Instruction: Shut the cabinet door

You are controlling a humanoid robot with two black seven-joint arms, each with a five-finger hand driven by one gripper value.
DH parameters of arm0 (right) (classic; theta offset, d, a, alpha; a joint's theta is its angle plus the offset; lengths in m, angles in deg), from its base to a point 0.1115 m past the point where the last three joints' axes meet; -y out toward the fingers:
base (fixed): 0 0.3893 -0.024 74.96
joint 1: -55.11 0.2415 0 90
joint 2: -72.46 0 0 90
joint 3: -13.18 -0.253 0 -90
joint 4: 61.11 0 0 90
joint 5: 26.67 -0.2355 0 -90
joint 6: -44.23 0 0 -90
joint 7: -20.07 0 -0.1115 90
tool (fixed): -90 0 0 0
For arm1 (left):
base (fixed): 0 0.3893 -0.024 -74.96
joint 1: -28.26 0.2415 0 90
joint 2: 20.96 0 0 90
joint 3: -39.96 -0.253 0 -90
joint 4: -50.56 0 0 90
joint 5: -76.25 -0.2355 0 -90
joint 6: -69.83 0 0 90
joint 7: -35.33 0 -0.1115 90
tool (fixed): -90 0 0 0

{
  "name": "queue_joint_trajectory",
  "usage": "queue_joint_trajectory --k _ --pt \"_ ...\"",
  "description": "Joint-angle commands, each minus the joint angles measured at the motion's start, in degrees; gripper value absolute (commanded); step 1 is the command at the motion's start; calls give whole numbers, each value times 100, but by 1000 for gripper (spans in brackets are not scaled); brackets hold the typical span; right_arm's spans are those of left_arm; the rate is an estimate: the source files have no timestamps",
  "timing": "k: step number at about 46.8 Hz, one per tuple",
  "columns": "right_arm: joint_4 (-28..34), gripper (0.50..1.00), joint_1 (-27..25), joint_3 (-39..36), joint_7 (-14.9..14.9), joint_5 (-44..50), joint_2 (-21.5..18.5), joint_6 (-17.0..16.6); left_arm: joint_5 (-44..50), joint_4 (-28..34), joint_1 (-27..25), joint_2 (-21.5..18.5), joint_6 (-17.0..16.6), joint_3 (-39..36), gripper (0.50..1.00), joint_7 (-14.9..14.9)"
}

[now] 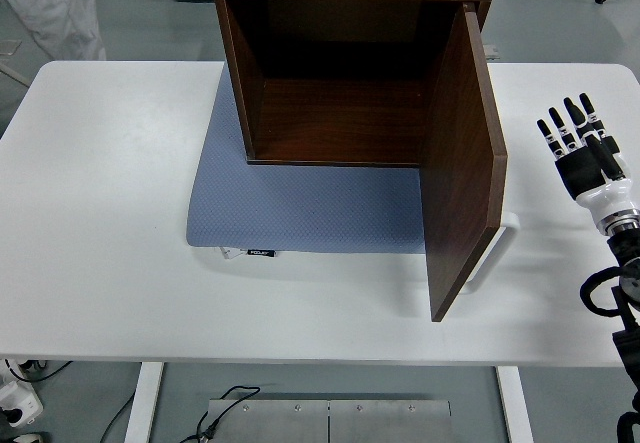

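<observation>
Your right hand (578, 148) hovers fingers spread, empty, just right of the dark brown wooden cabinet's (340, 73) wide-open door (463, 168), over the white counter (100, 243).

The cabinet (340, 73) in the upper middle looks like dark brown wood or wood-look board with a smooth, faintly satin face; its open door (462, 163) has the same finish, and the inside is duller in shadow. Under it lies a blue-grey mat (300, 208), cloth-like, matt and finely textured. The table (110, 223) is white, smooth and matt. At the right, the hand (580, 148) looks like black and white hard plastic with a light gloss. Bottom centre, a grey metal plate (330, 421) appears dull.
</observation>
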Motion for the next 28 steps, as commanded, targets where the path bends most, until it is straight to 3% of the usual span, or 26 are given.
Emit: queue_joint_trajectory --k 1,28 --pt "-4 1000 -2 6 0 0 1 0 -5 1 0 0 -12 -1 1000 6" --pt "-4 1000 -2 -3 0 0 62 0 4 -8 9 0 14 -1 1000 6"
